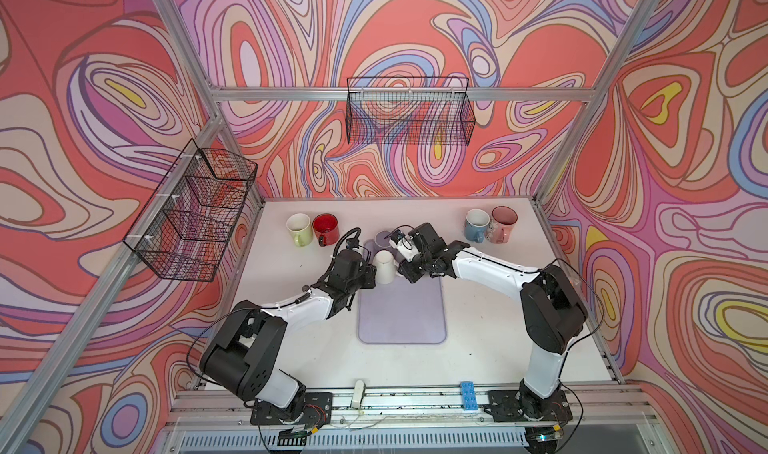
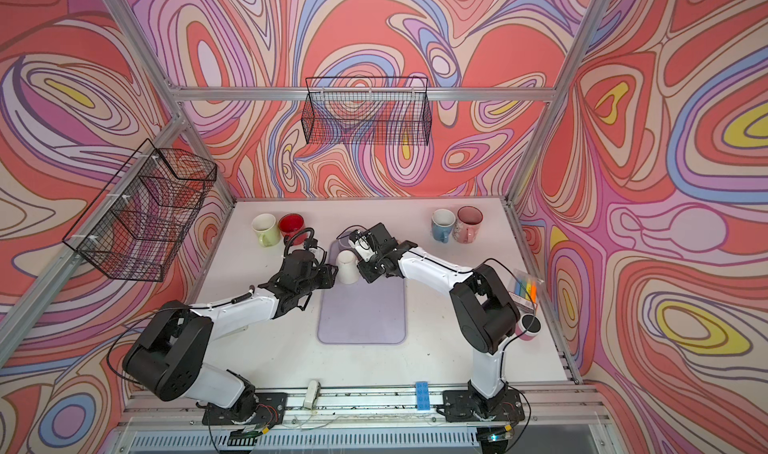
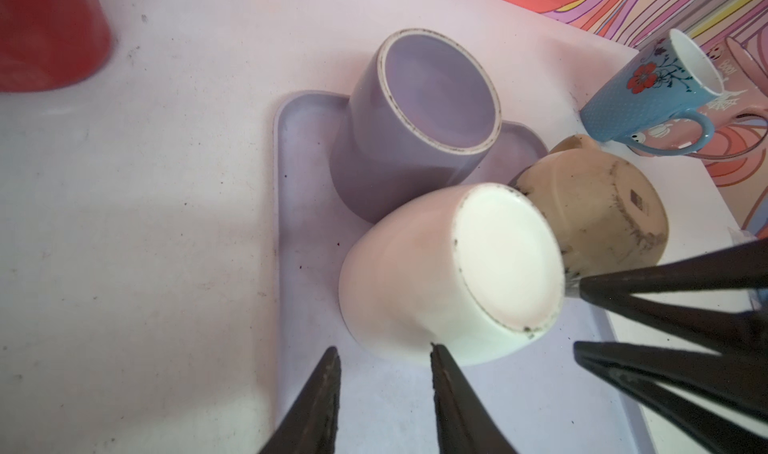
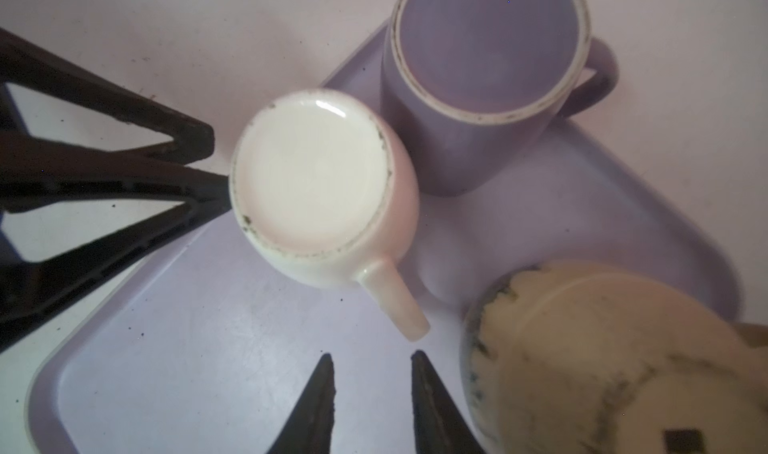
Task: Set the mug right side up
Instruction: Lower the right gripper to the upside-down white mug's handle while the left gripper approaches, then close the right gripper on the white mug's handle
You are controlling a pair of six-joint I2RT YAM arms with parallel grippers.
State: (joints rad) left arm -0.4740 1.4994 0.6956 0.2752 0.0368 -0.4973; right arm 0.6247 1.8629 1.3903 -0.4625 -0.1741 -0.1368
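Note:
A white mug (image 1: pixel 384 267) (image 2: pixel 347 267) stands upside down at the far end of the lavender mat (image 1: pixel 401 315), its flat base (image 3: pixel 507 261) (image 4: pixel 311 173) facing up. Its handle (image 4: pixel 395 302) sticks out toward my right gripper (image 4: pixel 372 358), which is open and empty just short of the handle's tip. My left gripper (image 3: pixel 384 354) is open on the mug's opposite side, with one fingertip (image 3: pixel 436 358) at the mug's wall. In both top views the left gripper (image 1: pixel 371 273) and right gripper (image 1: pixel 401 269) flank the mug closely.
A purple mug (image 3: pixel 419 119) and a beige upside-down mug (image 3: pixel 594 219) crowd the white one on the mat. Green (image 1: pixel 299 227) and red (image 1: pixel 325 227) mugs stand at the back left, blue (image 1: pixel 476 223) and pink (image 1: pixel 503 222) at the back right. Wire baskets (image 1: pixel 409 111) (image 1: pixel 191 215) hang on the walls.

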